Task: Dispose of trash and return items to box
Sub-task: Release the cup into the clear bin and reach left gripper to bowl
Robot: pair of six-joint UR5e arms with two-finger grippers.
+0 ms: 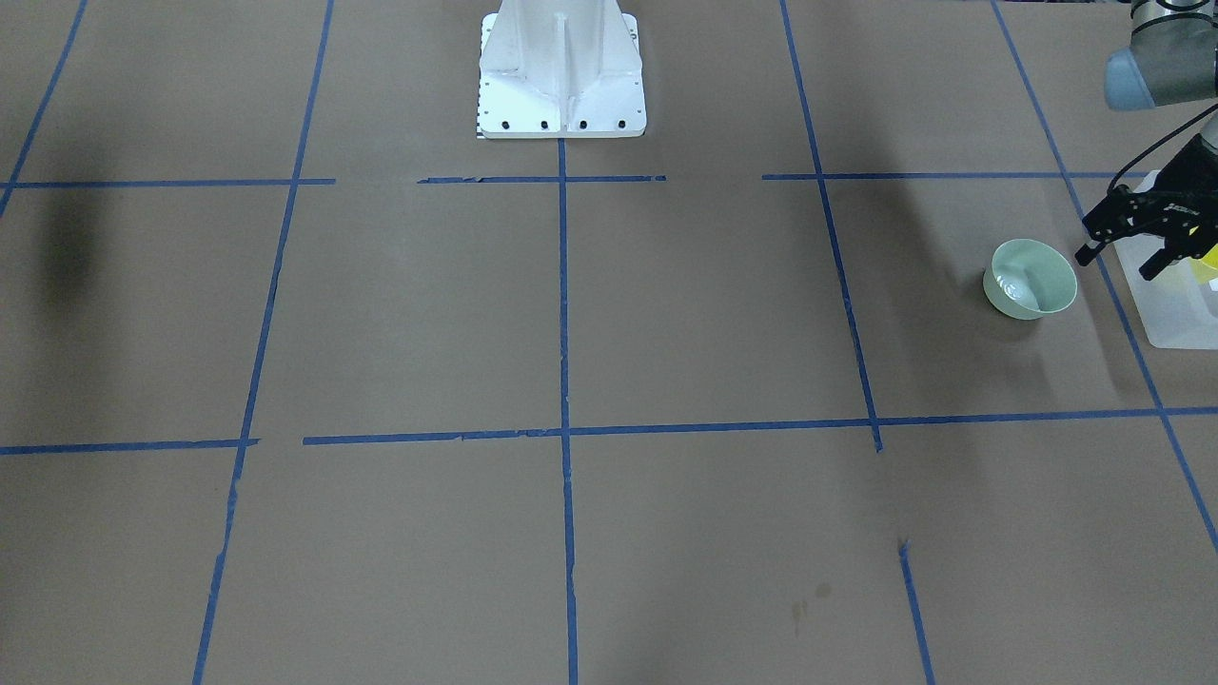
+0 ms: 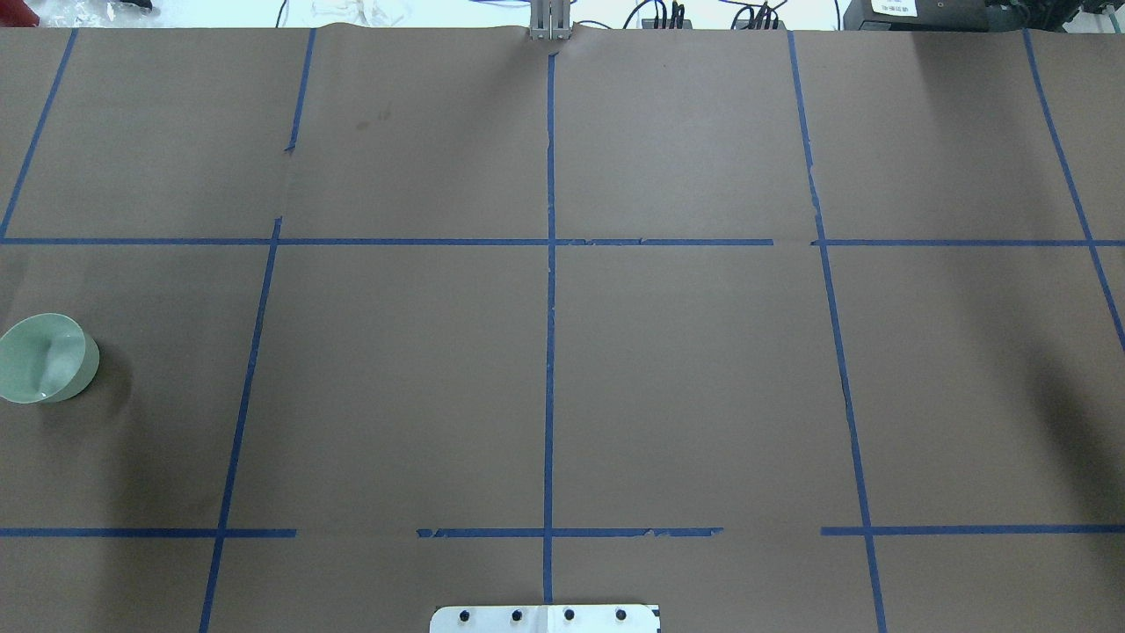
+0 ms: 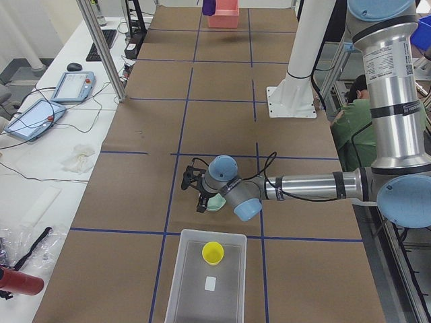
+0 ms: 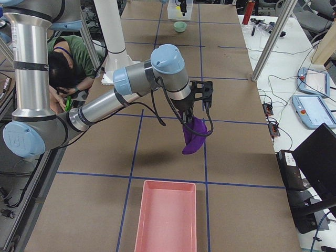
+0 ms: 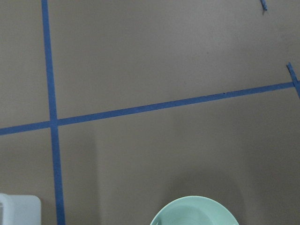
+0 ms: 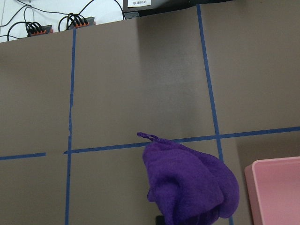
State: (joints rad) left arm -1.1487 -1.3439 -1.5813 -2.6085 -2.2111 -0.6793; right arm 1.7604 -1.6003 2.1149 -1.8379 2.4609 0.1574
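Just beside the left pincer (image 1: 1114, 266), the mint bowl (image 1: 1031, 278) stands upright.

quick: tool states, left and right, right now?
Left tool: open, empty, beside the bowl.
Right tool: shut; a purple cloth hangs under it.

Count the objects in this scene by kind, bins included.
Bins: 2 (frosted white box, pink bin)
Cups: 1 (yellow cup)
Bowls: 1 (mint bowl)
Cloths: 1 (purple cloth)
Total: 5
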